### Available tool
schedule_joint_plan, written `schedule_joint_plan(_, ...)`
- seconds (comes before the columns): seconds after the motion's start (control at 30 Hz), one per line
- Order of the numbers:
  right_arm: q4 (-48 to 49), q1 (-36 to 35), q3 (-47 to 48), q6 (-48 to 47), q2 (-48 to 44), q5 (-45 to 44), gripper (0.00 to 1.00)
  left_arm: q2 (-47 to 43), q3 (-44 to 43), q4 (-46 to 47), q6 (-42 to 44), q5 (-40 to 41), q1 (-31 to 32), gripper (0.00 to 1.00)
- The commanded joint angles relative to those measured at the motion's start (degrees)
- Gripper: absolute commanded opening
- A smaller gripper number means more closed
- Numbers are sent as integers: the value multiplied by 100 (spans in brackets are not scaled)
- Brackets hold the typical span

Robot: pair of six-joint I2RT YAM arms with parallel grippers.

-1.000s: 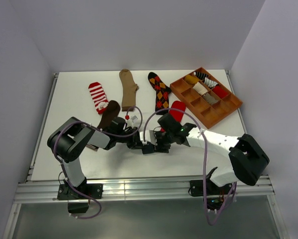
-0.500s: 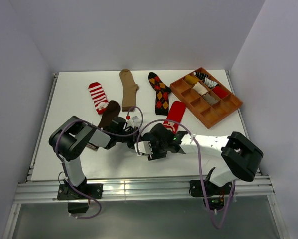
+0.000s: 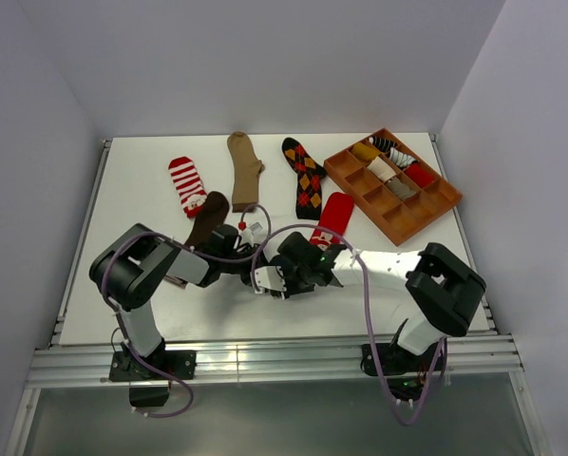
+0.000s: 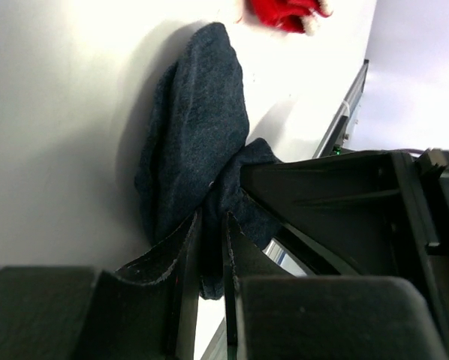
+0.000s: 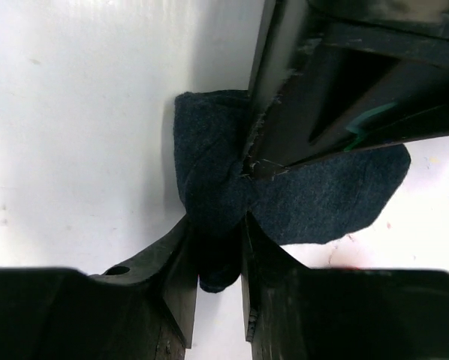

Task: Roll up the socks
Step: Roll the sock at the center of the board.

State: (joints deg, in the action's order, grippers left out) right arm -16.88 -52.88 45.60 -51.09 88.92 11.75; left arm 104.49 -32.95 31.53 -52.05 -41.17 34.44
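A navy sock (image 4: 194, 142) lies bunched on the white table, and both grippers pinch it. My left gripper (image 4: 209, 244) is shut on one fold of it. My right gripper (image 5: 218, 251) is shut on another fold of the same navy sock (image 5: 217, 172), facing the left one. In the top view the two grippers meet near the table's front, left gripper (image 3: 255, 272) and right gripper (image 3: 273, 277), and hide that sock. Flat on the table lie a red-white striped sock (image 3: 186, 182), a tan sock (image 3: 245, 169), a dark brown sock (image 3: 207, 218), a black argyle sock (image 3: 305, 177) and a red sock (image 3: 335, 217).
A brown wooden compartment tray (image 3: 434, 203) stands at the back right with several rolled socks in its far cells. Grey walls close in the table on three sides. A metal rail (image 3: 265, 359) runs along the near edge.
My right arm has lowered to the navy sock, and its jaws have closed on a fold of it. The left gripper has kept its grip and place.
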Motion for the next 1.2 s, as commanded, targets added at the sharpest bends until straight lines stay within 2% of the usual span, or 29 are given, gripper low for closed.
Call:
schedule_joint_plan(0.0,-876,269,631,117,274,537,20,-50,456,-1413,223,864,116,14)
schedule_joint_plan(0.03,-1278,357,782,152,405,852,20,-260,482,-1404,161,987,116,17)
schedule_joint_plan(0.2,-2685,971,1828,214,1064,2014,20,-780,535,-1211,-226,1312,133,18)
schedule_joint_plan(0.37,-3391,1350,2487,178,1776,2727,20,-1035,561,-1158,-288,1681,160,17)
schedule_joint_plan(0.6,-3910,1526,2884,152,2348,2939,20,-1439,921,-597,-200,2217,213,29)
schedule_joint_plan(0.7,-3884,1535,2937,231,2489,2869,20,-1650,1220,-253,-157,2507,221,39)
schedule_joint_plan(0.83,-3919,1535,3051,345,2744,2755,20,-1949,1308,-191,142,2868,230,45)
schedule_joint_plan(1.17,-4209,1535,3578,547,3192,2649,21,-2635,1467,327,836,3115,414,48)
